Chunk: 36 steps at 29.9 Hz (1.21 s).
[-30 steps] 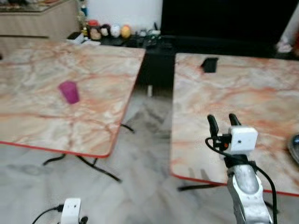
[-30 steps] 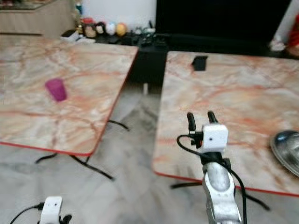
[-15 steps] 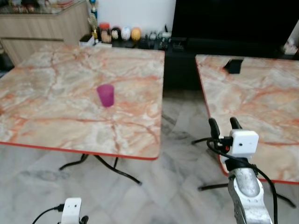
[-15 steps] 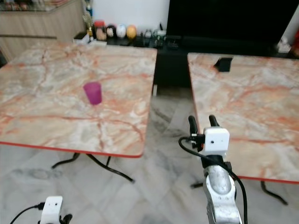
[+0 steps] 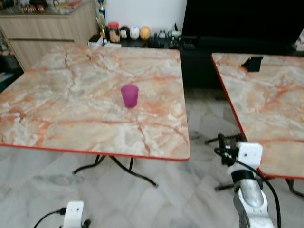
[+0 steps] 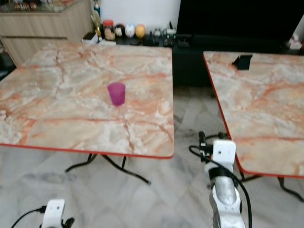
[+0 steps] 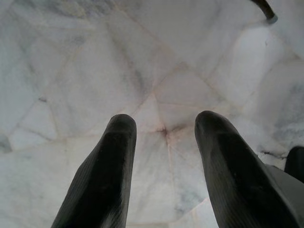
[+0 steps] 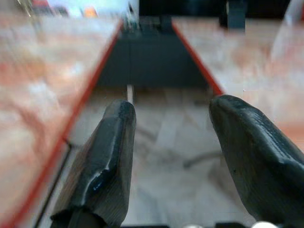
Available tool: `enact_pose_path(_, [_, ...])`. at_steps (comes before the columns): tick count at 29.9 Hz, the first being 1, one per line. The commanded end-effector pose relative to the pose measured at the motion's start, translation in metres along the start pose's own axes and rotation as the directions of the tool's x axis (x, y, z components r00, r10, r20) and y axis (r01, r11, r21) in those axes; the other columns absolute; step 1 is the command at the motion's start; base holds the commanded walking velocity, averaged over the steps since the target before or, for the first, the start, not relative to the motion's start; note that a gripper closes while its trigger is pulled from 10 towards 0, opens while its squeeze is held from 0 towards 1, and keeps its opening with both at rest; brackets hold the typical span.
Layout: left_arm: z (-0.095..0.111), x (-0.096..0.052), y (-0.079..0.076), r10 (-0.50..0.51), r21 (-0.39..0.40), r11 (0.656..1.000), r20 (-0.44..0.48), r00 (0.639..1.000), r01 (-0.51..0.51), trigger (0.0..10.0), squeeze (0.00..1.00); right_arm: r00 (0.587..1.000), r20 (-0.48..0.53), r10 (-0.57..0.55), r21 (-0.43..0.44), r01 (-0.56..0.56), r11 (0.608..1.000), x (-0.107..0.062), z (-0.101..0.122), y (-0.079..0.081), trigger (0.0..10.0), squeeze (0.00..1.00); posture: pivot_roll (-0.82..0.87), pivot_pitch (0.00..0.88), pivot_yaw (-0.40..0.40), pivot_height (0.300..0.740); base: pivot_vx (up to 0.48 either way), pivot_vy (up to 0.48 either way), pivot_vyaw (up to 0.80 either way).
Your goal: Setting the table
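**Approaching the cup**

Standing at 11 o'clock, the purple cup [image 5: 129, 96] sits mid-table [image 5: 57, 118]. Right gripper [image 8: 171, 156] is spread wide and empty, raised over the gap; left gripper [image 7: 164, 164] is parted, idle. Square up to the table edge before reaching.

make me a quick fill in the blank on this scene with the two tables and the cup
The cup standing on the left marble table is ____ in colour.
The right hand is held over the ____ between the two tables.
The fingers of the left hand are ____, pointing down at the floor.

Missing words: purple; gap; open
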State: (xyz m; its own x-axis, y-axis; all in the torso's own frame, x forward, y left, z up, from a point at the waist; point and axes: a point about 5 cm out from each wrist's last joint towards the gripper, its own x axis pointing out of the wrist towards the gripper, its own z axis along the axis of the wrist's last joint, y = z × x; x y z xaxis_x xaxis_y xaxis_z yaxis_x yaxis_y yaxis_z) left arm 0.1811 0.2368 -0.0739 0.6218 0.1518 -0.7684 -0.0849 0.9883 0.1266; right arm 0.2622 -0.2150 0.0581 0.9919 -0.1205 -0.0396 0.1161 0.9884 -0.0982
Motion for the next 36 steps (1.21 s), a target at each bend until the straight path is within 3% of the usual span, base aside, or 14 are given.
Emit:
enact_pose_path(1, [-0.004, 0.000, -0.004, -0.011, 0.015, 1.000, -0.018, 1.000, 0.012, 10.0, 0.00, 0.999, -0.042, -0.028, -0.001, 0.028, 1.000, -0.005, -0.012, -0.009, 10.0, 0.00, -0.07, 0.000, 0.008, 0.740, 0.000, 0.000, 0.00])
enact_pose_path(3, [-0.005, -0.001, -0.003, -0.012, 0.018, 1.000, -0.020, 1.000, 0.013, 10.0, 0.00, 0.990, -0.131, -0.052, 0.002, 0.053, 0.999, -0.014, -0.034, -0.013, 10.0, 0.00, -0.07, 0.000, 0.011, 0.740, 0.000, 0.000, 0.00])
enact_pose_path(10, [-0.006, -0.001, -0.004, -0.015, 0.024, 1.000, -0.025, 1.000, 0.015, 10.0, 0.00, 0.934, -0.349, -0.076, 0.031, 0.093, 0.995, -0.034, -0.081, -0.016, 10.0, 0.00, -0.07, 0.000, 0.015, 0.740, 0.000, 0.000, 0.00])
enact_pose_path(13, [-0.007, -0.001, -0.004, -0.014, 0.024, 1.000, -0.027, 1.000, 0.014, 10.0, 0.00, 0.873, -0.480, -0.086, -0.020, 0.088, 0.996, -0.051, -0.106, -0.016, 10.0, 0.00, -0.06, 0.000, 0.009, 0.740, 0.000, 0.000, 0.00])
enact_pose_path(15, [-0.007, -0.001, -0.004, -0.013, 0.022, 1.000, -0.027, 1.000, 0.014, 10.0, 0.00, 0.846, -0.527, -0.083, -0.001, 0.097, 0.995, -0.058, -0.114, -0.016, 10.0, 0.00, -0.05, 0.000, 0.008, 0.740, 0.000, 0.000, 0.00])
enact_pose_path(16, [-0.008, -0.001, -0.004, -0.014, 0.022, 1.000, -0.028, 1.000, 0.014, 10.0, 0.00, 0.809, -0.585, -0.063, 0.020, 0.092, 0.996, -0.068, -0.124, -0.013, 10.0, 0.00, -0.05, 0.000, 0.009, 0.740, 0.000, 0.000, 0.00])
enact_pose_path(20, [-0.009, -0.002, -0.004, -0.020, 0.039, 0.999, -0.034, 0.999, 0.022, 10.0, 0.00, 0.728, -0.686, -0.010, 0.029, 0.041, 0.999, -0.090, -0.141, -0.004, 10.0, 0.00, -0.06, 0.000, 0.012, 0.740, 0.000, 0.000, 0.00])
enact_pose_path(25, [-0.010, -0.002, -0.004, -0.010, 0.028, 1.000, -0.028, 1.000, 0.011, 10.0, 0.00, 0.684, -0.729, -0.022, 0.025, 0.059, 0.998, -0.101, -0.149, -0.003, 10.0, 0.00, -0.04, 0.000, 0.012, 0.740, 0.000, 0.000, 0.00])
enact_pose_path(36, [-0.004, -0.005, -0.001, 0.050, -0.040, 0.998, 0.104, 0.993, -0.046, 10.0, 0.00, 0.669, -0.743, 0.014, 0.052, 0.038, 0.998, -0.107, -0.153, 0.006, 10.0, 0.00, -0.01, 0.000, 0.013, 0.740, 0.000, 0.000, 0.00])
